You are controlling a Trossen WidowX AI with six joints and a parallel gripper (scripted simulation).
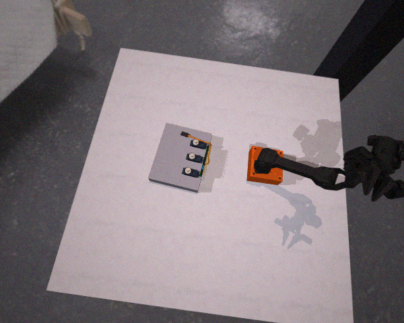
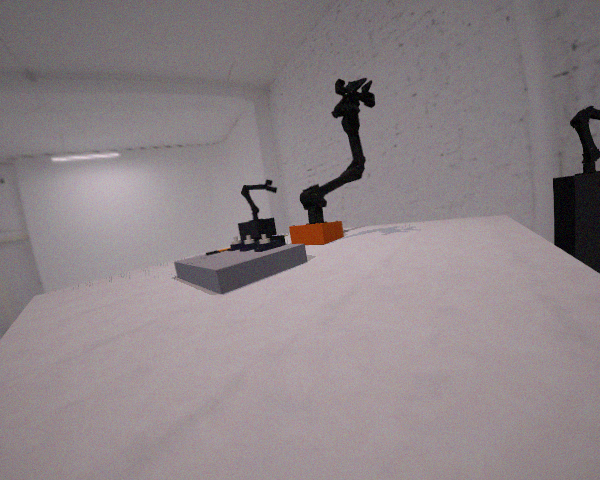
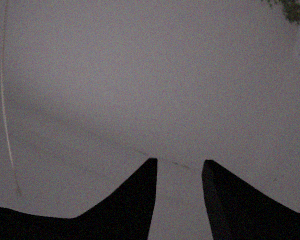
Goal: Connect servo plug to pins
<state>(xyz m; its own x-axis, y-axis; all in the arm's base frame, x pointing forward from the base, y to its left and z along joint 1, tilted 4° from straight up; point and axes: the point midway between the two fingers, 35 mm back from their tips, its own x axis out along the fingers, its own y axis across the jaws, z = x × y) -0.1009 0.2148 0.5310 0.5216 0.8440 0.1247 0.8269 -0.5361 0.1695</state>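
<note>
The dark plug (image 1: 184,133) (image 2: 212,252) lies on top of the grey holder (image 1: 167,153) (image 2: 259,268), near its far left corner in the top view. Its orange lead (image 1: 199,138) runs to the holder's right edge and along it. Three dark servos with white hubs stand on the holder, one of them the middle servo (image 1: 194,157). The pin row is along the right edge, with a small blue mark (image 1: 203,167); single pins and the dot are too small to tell. My gripper (image 3: 180,167) (image 2: 367,82) is partly open and empty, raised high and far from the plug.
The arm stands on an orange base (image 1: 264,179) (image 2: 316,233) to the right of the holder in the top view. Another dark arm (image 2: 584,134) on a black stand is at the right of the exterior view. A further small arm (image 2: 248,196) is behind the holder.
</note>
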